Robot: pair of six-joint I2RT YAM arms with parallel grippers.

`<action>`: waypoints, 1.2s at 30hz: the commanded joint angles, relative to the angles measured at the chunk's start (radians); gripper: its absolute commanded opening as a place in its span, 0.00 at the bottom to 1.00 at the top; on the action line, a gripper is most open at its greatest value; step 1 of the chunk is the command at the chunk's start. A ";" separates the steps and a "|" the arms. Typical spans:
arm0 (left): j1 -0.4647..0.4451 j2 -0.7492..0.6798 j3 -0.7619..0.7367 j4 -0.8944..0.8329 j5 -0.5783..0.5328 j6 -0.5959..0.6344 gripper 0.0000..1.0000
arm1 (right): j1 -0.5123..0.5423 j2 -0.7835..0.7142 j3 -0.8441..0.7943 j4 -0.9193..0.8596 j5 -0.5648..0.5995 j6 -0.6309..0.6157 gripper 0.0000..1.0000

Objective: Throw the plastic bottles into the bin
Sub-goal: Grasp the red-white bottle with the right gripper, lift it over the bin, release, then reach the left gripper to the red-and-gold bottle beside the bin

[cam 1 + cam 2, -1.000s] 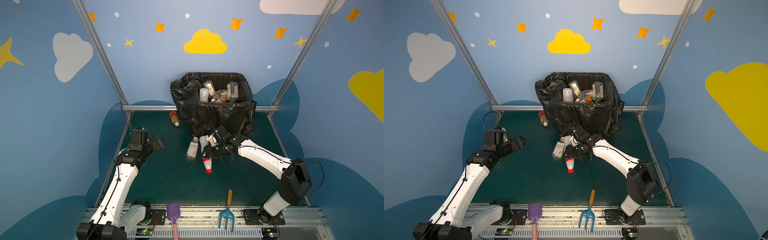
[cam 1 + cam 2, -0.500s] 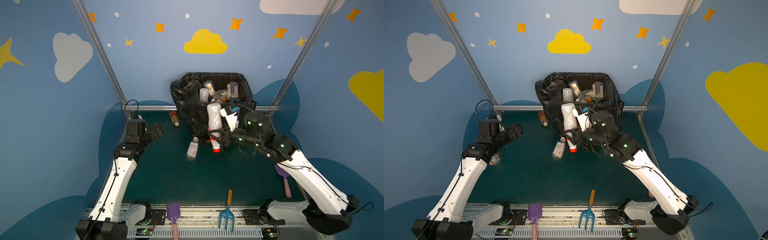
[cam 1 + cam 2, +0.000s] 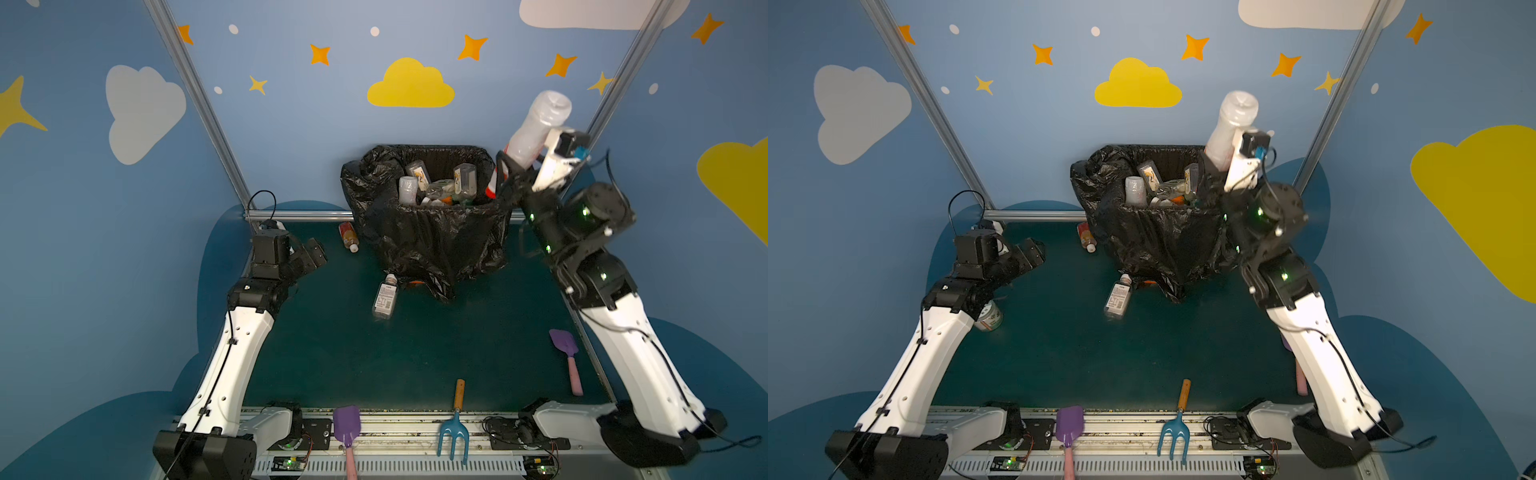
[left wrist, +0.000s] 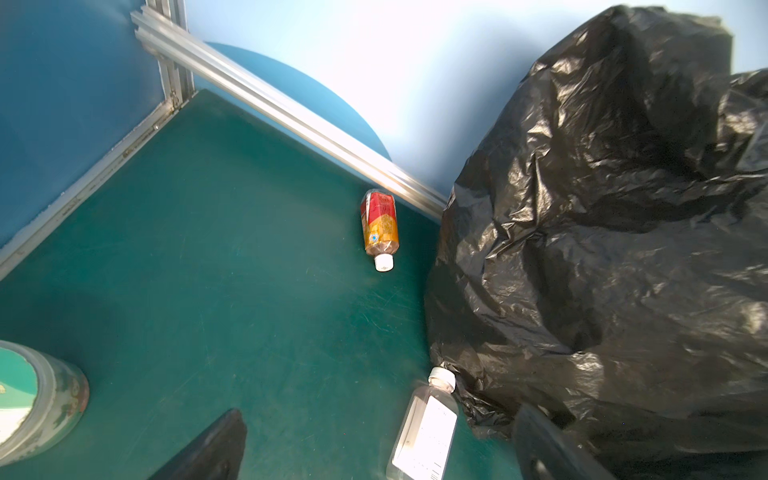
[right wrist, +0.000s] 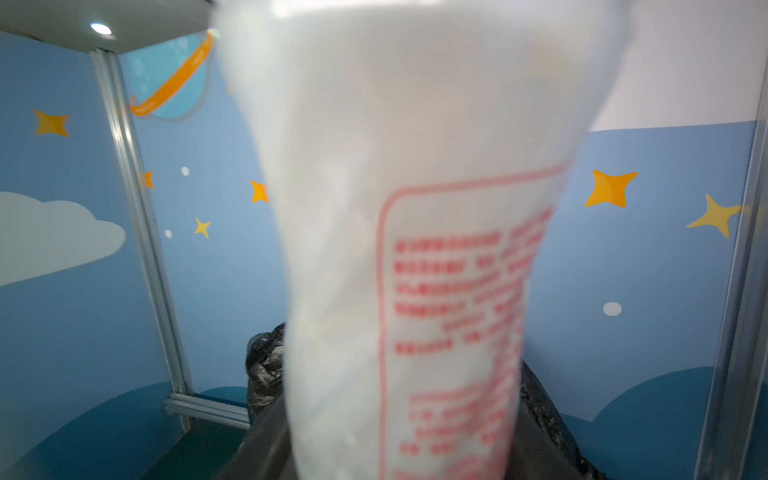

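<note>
The right gripper (image 3: 517,164) is clamping a white bottle (image 3: 538,124) near its neck. It is holding the bottle up in the air, base pointing up and red cap end pointing down. The bin (image 3: 428,245), lined with a black bag (image 3: 361,183), is sitting just below this gripper and toward its inner side, and the gripper is hanging by the bin's right rim. In the right wrist view the white bottle (image 5: 415,249) is filling most of the picture. It is showing blurred there, with red print on its side. Several bottles (image 3: 436,183) are lying piled inside the bin.

The left gripper (image 3: 311,258) is hovering low over the table (image 3: 415,353) with its jaws standing wide apart and gripping nothing. In the left wrist view its two dark fingers (image 4: 212,449) are framing the table ahead. A clear bottle (image 4: 426,432) with a white label is lying on its side just in front of this gripper, its cap right against the foot of the bag. Farther ahead, a brown bottle (image 4: 380,226) with a red label is lying beside the bin, near the metal rail (image 4: 291,112). A jar (image 4: 37,399) is standing close by on the gripper's outer side.
</note>
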 commanded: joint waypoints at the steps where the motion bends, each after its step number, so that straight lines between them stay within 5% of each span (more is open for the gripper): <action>1: 0.004 0.030 0.046 -0.054 0.009 0.019 1.00 | -0.082 0.295 0.369 -0.390 -0.190 0.022 0.61; 4: 0.004 0.049 0.062 -0.082 0.029 0.019 1.00 | -0.109 0.622 0.907 -0.736 -0.290 0.037 0.79; 7: 0.004 0.060 0.084 -0.121 0.040 0.025 1.00 | -0.114 0.720 1.125 -0.853 -0.206 0.040 0.92; 14: 0.004 0.082 0.094 -0.139 0.117 0.049 1.00 | -0.184 0.221 0.316 -0.364 -0.177 0.115 0.92; 28: 0.014 0.416 0.262 -0.186 0.119 -0.035 0.98 | -0.343 -0.112 -0.151 -0.471 -0.187 0.256 0.90; 36: 0.033 0.706 0.453 -0.116 0.193 -0.060 0.95 | -0.373 -0.154 -0.284 -0.488 -0.236 0.305 0.90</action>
